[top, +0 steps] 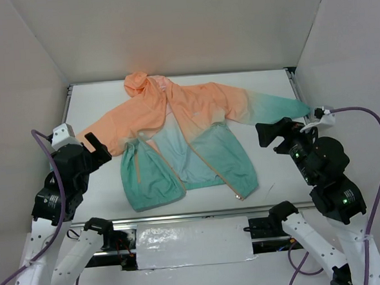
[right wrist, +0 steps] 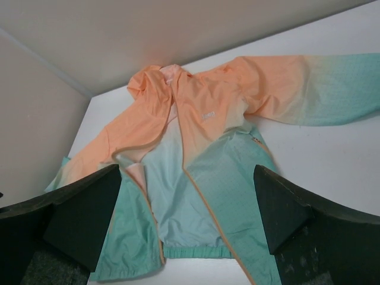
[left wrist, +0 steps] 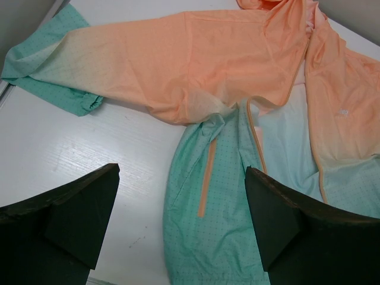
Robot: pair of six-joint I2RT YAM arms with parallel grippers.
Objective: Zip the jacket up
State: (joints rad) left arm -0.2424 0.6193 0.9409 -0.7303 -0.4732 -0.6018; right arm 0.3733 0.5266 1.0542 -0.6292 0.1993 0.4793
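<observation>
The jacket (top: 190, 139) lies flat on the white table, hood at the far side, hem toward me. It is peach-orange at the top and teal at the hem and cuffs. Its front is open, with the orange zipper edges (top: 207, 161) spread apart and the pale lining showing. It also shows in the left wrist view (left wrist: 237, 119) and the right wrist view (right wrist: 196, 166). My left gripper (top: 97, 148) is open and empty, above the table by the jacket's left sleeve. My right gripper (top: 270, 134) is open and empty, by the right sleeve.
White walls close the table on the left, back and right. A metal rail (top: 181, 215) runs along the near edge, with a white taped panel (top: 193, 242) between the arm bases. Cables loop beside both arms.
</observation>
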